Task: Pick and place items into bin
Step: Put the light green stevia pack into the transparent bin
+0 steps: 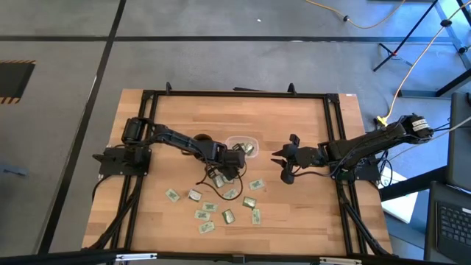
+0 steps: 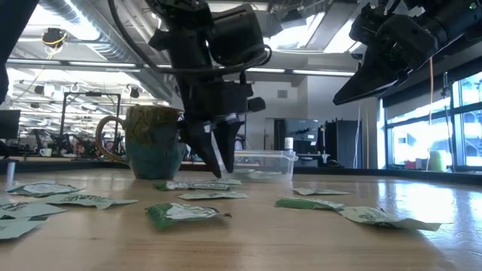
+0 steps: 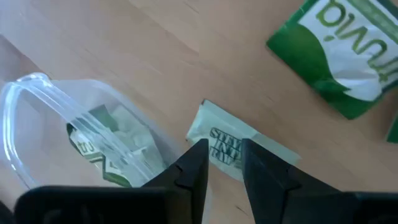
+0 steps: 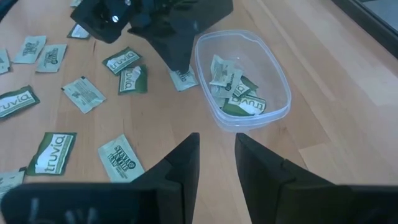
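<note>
The left gripper [image 3: 222, 163] stands tips-down near the table's [image 1: 309, 213] middle, its jaws slightly parted astride a pale packet [image 3: 233, 146] lying flat just beside the bin [image 4: 273, 74]. The bin holds several packets; more lie scattered toward the near edge. The right gripper [image 4: 216, 163] hovers toward the right edge, jaws slightly apart and empty.

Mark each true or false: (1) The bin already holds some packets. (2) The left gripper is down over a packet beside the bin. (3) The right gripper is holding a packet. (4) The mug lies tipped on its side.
1. True: the bin holds several packets.
2. True: the left gripper straddles a pale packet beside the bin.
3. False: the right gripper hangs empty above the table.
4. False: the mug stands upright.
</note>
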You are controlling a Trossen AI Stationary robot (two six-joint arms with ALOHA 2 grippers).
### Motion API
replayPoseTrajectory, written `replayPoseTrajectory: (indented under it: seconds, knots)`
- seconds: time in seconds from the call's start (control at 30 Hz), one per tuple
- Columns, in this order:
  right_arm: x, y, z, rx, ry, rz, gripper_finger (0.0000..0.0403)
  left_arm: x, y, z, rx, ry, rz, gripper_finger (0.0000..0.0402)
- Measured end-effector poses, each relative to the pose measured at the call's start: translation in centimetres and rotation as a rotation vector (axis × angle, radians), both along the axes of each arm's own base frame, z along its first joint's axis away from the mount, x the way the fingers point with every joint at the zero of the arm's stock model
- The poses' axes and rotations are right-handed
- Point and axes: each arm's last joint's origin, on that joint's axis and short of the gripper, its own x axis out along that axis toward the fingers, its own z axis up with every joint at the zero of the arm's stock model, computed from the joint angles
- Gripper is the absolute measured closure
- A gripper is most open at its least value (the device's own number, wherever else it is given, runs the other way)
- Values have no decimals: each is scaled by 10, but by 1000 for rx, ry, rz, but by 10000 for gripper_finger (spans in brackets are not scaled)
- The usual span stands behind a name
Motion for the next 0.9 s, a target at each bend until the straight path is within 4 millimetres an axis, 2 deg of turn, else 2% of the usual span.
replayPoseTrajectory:
  seconds: [0.2, 0.47, 0.63, 0.9]
  knots:
    - [0, 0, 0, 0, 1, 0, 297, 0, 0, -4, 0, 13, 2, 340]
    - [0, 0, 0, 0, 1, 0, 297, 3, -5, -19, 69, 46, 1, 343]
    - [0, 0, 0, -2, 1, 1, 297, 3, -8, -20, 13, 47, -12, 343]
    - [0, 0, 0, 0, -2, 1, 297, 6, -25, -20, -73, -16, 6, 343]
